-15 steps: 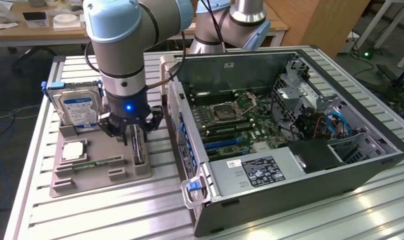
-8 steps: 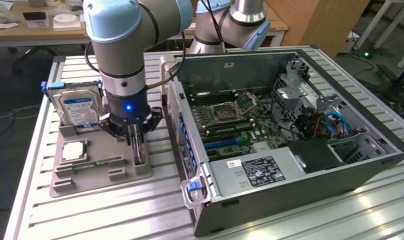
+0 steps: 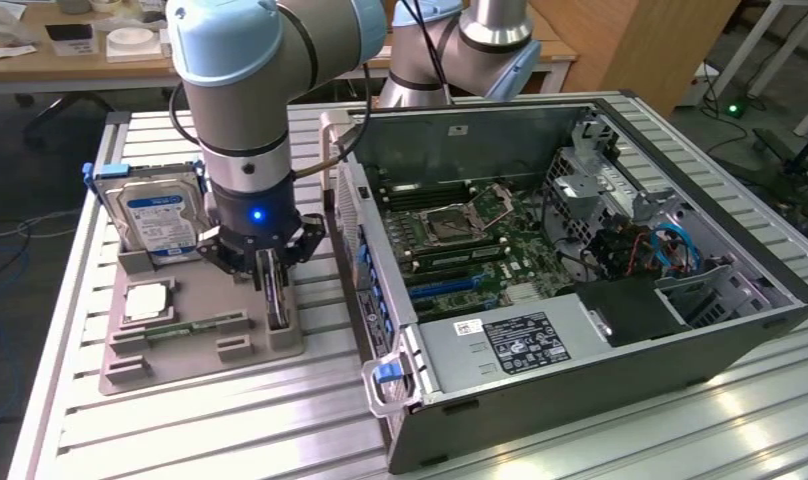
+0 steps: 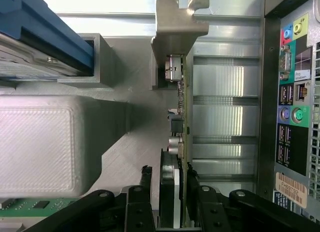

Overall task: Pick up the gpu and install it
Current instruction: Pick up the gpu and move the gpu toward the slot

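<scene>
Straddling the gpu edge-on, the gripper stands over the tray beside the case. The card stands upright in its tray slot, its bracket away from the fingers. Its fan face is hidden, and the arm covers most of it in the exterior view.

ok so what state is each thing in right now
graphics card: upright on its edge in the tray slot, not yet gripped
pincer: part open around the graphics card
hard drive: standing upright in the tray
memory stick: standing on its long edge in the tray
computer case: open on top, insides exposed
</scene>
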Controlling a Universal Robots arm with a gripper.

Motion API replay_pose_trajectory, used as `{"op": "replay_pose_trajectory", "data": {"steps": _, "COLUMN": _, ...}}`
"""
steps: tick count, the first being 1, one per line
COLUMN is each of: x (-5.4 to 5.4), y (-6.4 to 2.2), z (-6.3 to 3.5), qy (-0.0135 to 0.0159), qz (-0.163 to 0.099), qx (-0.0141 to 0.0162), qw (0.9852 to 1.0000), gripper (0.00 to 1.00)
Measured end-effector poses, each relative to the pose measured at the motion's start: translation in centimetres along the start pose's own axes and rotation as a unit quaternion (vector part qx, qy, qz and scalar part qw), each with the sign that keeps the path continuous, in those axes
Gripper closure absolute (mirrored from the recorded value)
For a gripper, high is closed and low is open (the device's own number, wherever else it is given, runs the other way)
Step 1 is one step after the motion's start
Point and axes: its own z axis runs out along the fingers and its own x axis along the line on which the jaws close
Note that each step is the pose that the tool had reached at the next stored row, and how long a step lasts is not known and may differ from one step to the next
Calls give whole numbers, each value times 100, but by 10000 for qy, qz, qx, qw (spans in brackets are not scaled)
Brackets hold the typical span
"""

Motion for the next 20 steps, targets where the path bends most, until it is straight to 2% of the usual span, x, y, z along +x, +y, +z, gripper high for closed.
{"op": "replay_pose_trajectory", "data": {"steps": 7, "x": 0, "y": 0, "z": 4, "qy": 0, "qz": 0, "qx": 0, "qw": 10000, "gripper": 63}}
{"op": "replay_pose_trajectory", "data": {"steps": 8, "x": 0, "y": 0, "z": 5, "qy": 0, "qz": 0, "qx": 0, "qw": 10000, "gripper": 70}}
{"op": "replay_pose_trajectory", "data": {"steps": 20, "x": -2, "y": -1, "z": 16, "qy": 0, "qz": 0, "qx": 3, "qw": 10000, "gripper": 71}}
